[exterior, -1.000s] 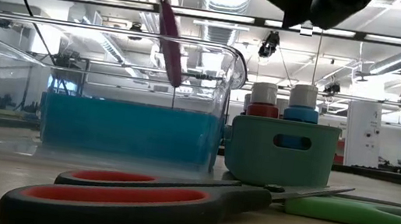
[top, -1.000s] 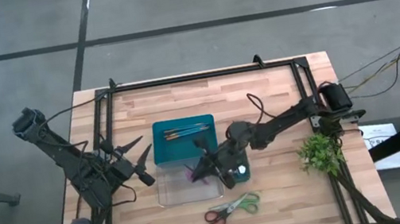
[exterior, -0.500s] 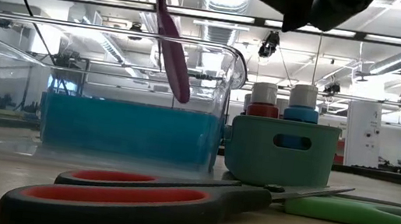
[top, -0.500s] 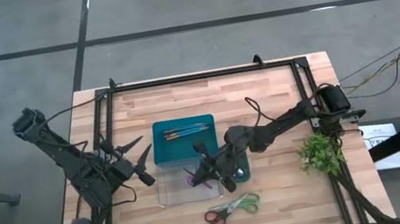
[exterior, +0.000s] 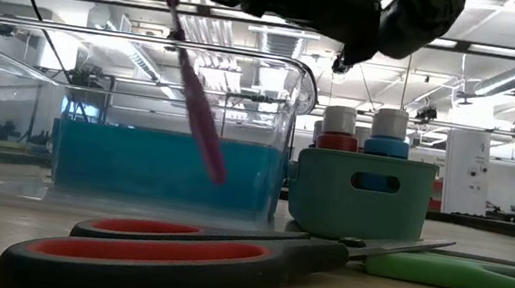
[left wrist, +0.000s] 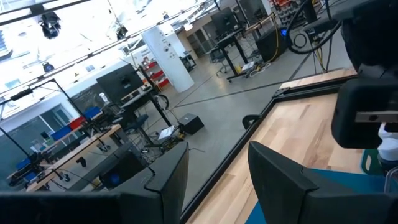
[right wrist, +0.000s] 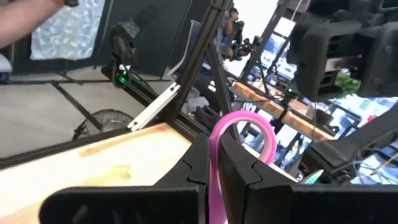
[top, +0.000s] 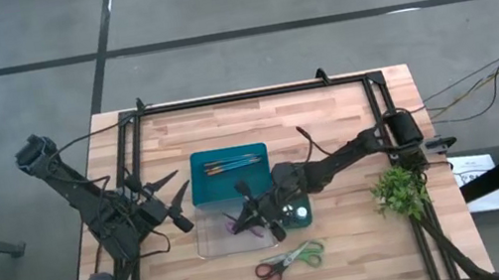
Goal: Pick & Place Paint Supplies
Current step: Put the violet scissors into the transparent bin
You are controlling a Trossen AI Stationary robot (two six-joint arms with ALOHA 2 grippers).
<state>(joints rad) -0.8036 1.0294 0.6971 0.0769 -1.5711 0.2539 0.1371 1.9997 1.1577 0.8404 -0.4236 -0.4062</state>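
Right claw [top: 247,216] grips 1 purple scissors [top: 240,224].

My dark right pincer [top: 254,218] pinches purple-handled scissors [top: 240,224] at mid-frame over the clear container [top: 213,238], beside the teal tray [top: 206,192] on the pale striped wood bench [top: 256,119]. Lower centre lie scissors with red and green handles [top: 289,260]. The teal cup [exterior: 362,193] at right-centre holds white-capped red [exterior: 337,140] and blue bottles [exterior: 387,144].
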